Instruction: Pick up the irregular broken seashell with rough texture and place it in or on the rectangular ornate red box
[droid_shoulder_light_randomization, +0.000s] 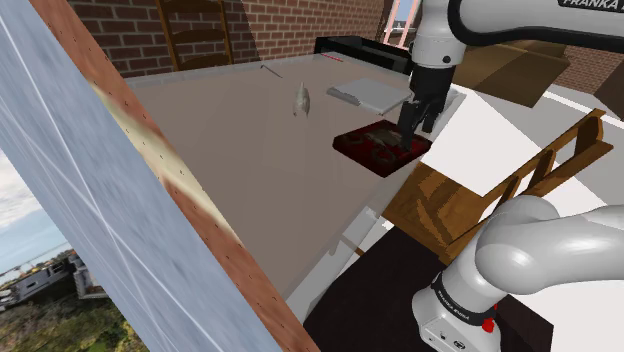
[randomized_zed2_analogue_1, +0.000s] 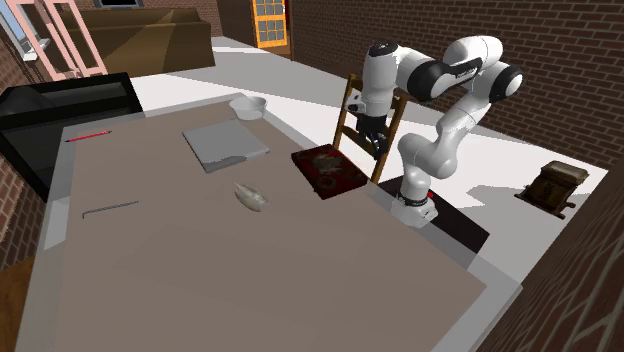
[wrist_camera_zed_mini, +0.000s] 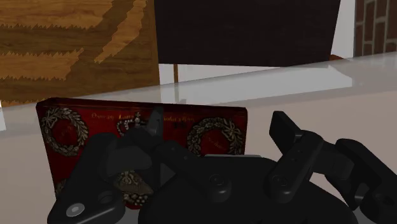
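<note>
The rough, pale, broken seashell (droid_shoulder_light_randomization: 302, 98) (randomized_zed2_analogue_1: 251, 197) lies on the bare table, well away from the arm. The ornate red box (droid_shoulder_light_randomization: 380, 145) (randomized_zed2_analogue_1: 327, 169) (wrist_camera_zed_mini: 143, 127), flat and rectangular with wreath patterns, rests near the table edge by the chair. My black gripper (droid_shoulder_light_randomization: 410, 130) (randomized_zed2_analogue_1: 376, 143) (wrist_camera_zed_mini: 216, 130) hangs low at the box's chair-side edge. Its fingers stand apart and hold nothing. The wrist view looks across the box's patterned face toward the chair.
A grey flat slab (droid_shoulder_light_randomization: 370, 93) (randomized_zed2_analogue_1: 225, 145) lies beyond the box, with a white bowl (randomized_zed2_analogue_1: 247, 105) behind it. A wooden chair (droid_shoulder_light_randomization: 500, 190) (randomized_zed2_analogue_1: 352, 110) stands against the table edge beside the arm. A red pencil (randomized_zed2_analogue_1: 88, 135) and a thin grey tool (randomized_zed2_analogue_1: 110, 208) lie far off.
</note>
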